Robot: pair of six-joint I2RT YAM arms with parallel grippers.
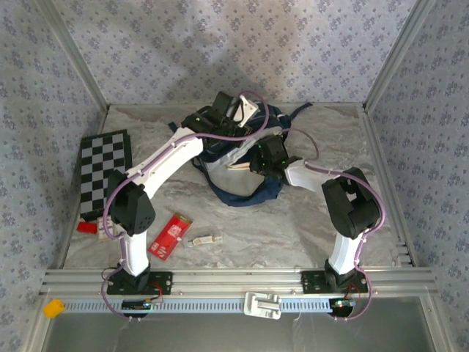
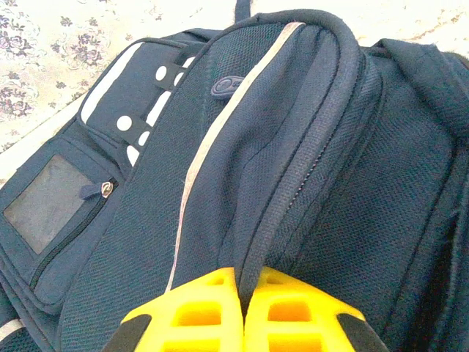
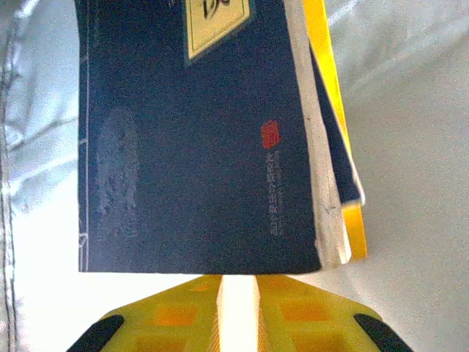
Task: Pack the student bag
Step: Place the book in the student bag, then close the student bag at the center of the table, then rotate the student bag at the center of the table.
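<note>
Left gripper (image 2: 244, 277) pressed together, pinching one fabric ridge of the single student bag (image 2: 308, 183), navy with one pale stripe, lying far-centre on the table (image 1: 293, 227); right gripper (image 3: 238, 282) narrowly parted below two dark blue booklets (image 3: 190, 161), grip undeterminable.

Your left gripper (image 2: 244, 293) sat at the bottom edge, its yellow fingers (image 2: 198, 315) pressed together on a raised fold of the student bag (image 2: 352, 183) beside a zip line. You could see the pale stripe (image 2: 212, 139) running from near the fingers up over the curved top. An oval badge (image 2: 226, 86) lay just left of that stripe. Further left was a dark strap with white dots (image 2: 150, 103), and below it a window pocket (image 2: 47, 202) with its zip pull (image 2: 99, 191) at the upper right corner. Flowered cloth (image 2: 44, 51) showed behind the bag.
</note>
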